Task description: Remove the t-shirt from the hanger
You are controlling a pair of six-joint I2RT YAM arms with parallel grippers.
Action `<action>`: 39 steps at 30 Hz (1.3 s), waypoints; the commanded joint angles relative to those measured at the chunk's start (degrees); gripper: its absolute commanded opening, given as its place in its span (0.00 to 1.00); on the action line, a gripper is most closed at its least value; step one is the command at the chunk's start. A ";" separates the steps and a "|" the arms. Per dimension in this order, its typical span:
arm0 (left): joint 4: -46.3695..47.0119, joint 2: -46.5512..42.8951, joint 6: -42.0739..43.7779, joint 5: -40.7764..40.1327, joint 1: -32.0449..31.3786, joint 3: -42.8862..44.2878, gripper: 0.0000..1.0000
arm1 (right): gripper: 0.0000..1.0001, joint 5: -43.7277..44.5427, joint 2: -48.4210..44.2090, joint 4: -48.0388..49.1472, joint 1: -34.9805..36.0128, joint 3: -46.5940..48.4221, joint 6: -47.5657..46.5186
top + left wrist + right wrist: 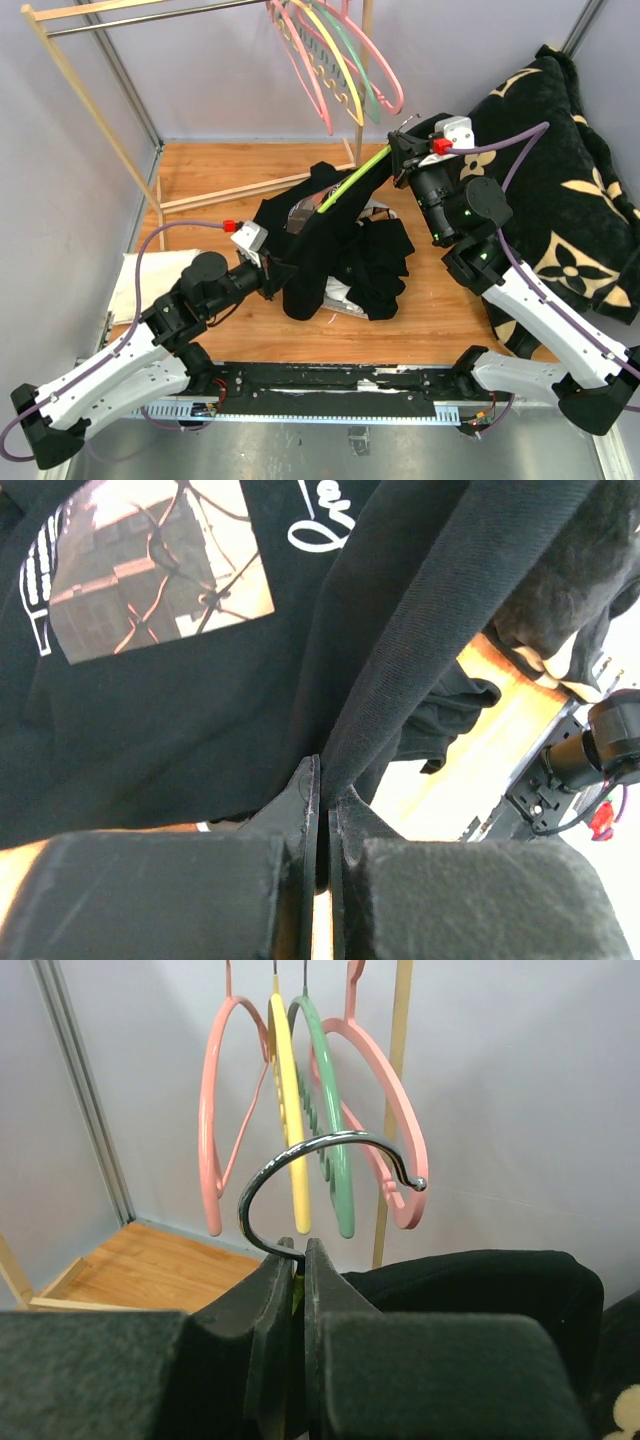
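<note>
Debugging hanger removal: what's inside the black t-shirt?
A lime-green hanger: one arm shows, running out of the t-shirt up to the right pincer, which is shut at the base of the chrome hook. Its other arm is hidden under fabric.

1. The black fabric t-shirt [310, 250] carries a rectangular print in tan, brown and pink tones, with white lettering beside it.
2. The slim lime-green hanger [352, 178] ends in a shiny silver wire hook [385, 1150].
3. At 12 o'clock, the curved plastic hangers on the rail [343, 1195] run pink, yellow, green, pink.
4. At 3 o'clock, the plush black blanket [580, 200] bears cream flower and monogram motifs.
5. The wooden worktop [220, 170] is warm orange-brown.
</note>
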 commanded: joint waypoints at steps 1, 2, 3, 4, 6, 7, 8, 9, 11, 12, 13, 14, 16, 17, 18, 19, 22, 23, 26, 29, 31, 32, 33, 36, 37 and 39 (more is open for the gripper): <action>-0.87 3.00 -2.76 0.27 -0.35 -0.88 0.01 | 0.01 3.54 -1.30 8.06 -0.93 2.70 -0.52; -0.49 3.65 -3.10 0.85 -0.39 -1.20 0.00 | 0.01 3.69 -1.27 8.48 -0.91 2.77 -0.33; 0.06 4.17 -3.35 1.27 -0.40 -1.66 0.00 | 0.01 3.92 -1.27 8.65 -0.95 2.87 -0.07; 0.73 4.61 -3.67 1.59 -0.40 -2.07 0.01 | 0.01 4.13 -1.31 8.82 -0.91 2.97 0.14; 2.03 5.25 -4.21 1.97 -0.40 -2.86 0.00 | 0.01 4.08 -1.29 9.10 -0.89 3.28 0.19; 2.50 5.52 -4.52 1.87 -0.40 -3.13 0.01 | 0.01 4.05 -1.28 9.06 -0.88 3.54 0.19; 2.68 5.71 -4.52 1.71 -0.40 -3.25 0.01 | 0.01 4.05 -1.19 8.97 -0.95 3.75 0.19; 2.78 5.77 -4.51 1.48 -0.40 -3.25 0.00 | 0.01 3.75 -1.24 8.82 -0.94 3.92 0.00; 3.06 5.38 -4.01 0.68 -0.40 -2.50 0.02 | 0.01 3.02 -1.21 8.39 -0.90 3.97 -0.31; 3.63 4.85 -3.39 0.45 -0.40 -2.03 0.05 | 0.01 2.76 -1.16 8.05 -0.96 3.98 -0.46; 4.34 4.14 -2.92 0.02 -0.40 -1.48 0.13 | 0.01 2.52 -1.10 7.57 -0.90 3.90 -0.48; 5.35 3.39 -2.27 -0.29 -0.40 -0.94 0.22 | 0.01 2.25 -1.11 7.29 -0.89 3.83 -0.51; 7.77 1.63 -0.86 -0.75 -0.40 0.06 0.42 | 0.01 1.74 -1.14 6.78 -0.94 3.36 -0.57; 9.24 0.95 -0.03 -0.86 -0.40 0.50 0.48 | 0.01 1.68 -1.18 6.60 -0.90 3.13 -0.60; 10.45 0.42 0.75 -0.99 -0.40 0.93 0.53 | 0.01 1.56 -1.25 6.34 -0.96 3.04 -0.60; 11.77 0.16 1.62 -0.87 -0.40 1.48 0.55 | 0.01 1.49 -1.26 6.07 -0.90 2.93 -0.55; 14.37 0.50 3.50 0.15 -0.40 3.03 0.56 | 0.01 1.30 -1.46 5.68 -0.94 2.62 -0.36; 14.99 0.84 3.88 0.63 -0.40 3.49 0.56 | 0.01 1.28 -1.51 5.71 -0.89 2.49 -0.30; 17.45 2.18 4.41 2.17 -0.39 4.25 0.56 | 0.01 1.15 -1.61 5.59 -0.94 2.26 -0.08; 17.83 4.09 4.68 2.75 -0.40 4.88 0.55 | 0.01 1.20 -1.71 5.58 -0.89 2.14 0.18; 17.74 5.26 4.78 3.57 -0.40 5.21 0.53 | 0.01 1.07 -1.79 5.58 -0.88 2.09 0.19; 17.80 5.67 4.71 3.94 -0.40 5.23 0.53 | 0.01 1.11 -1.86 5.54 -0.92 2.22 0.19; 18.01 5.88 4.58 4.45 -0.40 5.21 0.52 | 0.01 1.10 -1.89 5.50 -0.89 2.28 0.19; 18.17 5.97 4.36 5.33 -0.40 5.07 0.50 | 0.01 1.03 -1.94 5.41 -0.88 2.45 0.19; 18.10 5.96 4.33 5.51 -0.40 5.10 0.50 | 0.01 1.03 -1.91 5.41 -0.89 2.37 0.19; 17.94 5.96 4.32 6.26 -0.40 5.13 0.50 | 0.01 1.02 -1.89 5.32 -0.92 2.48 0.19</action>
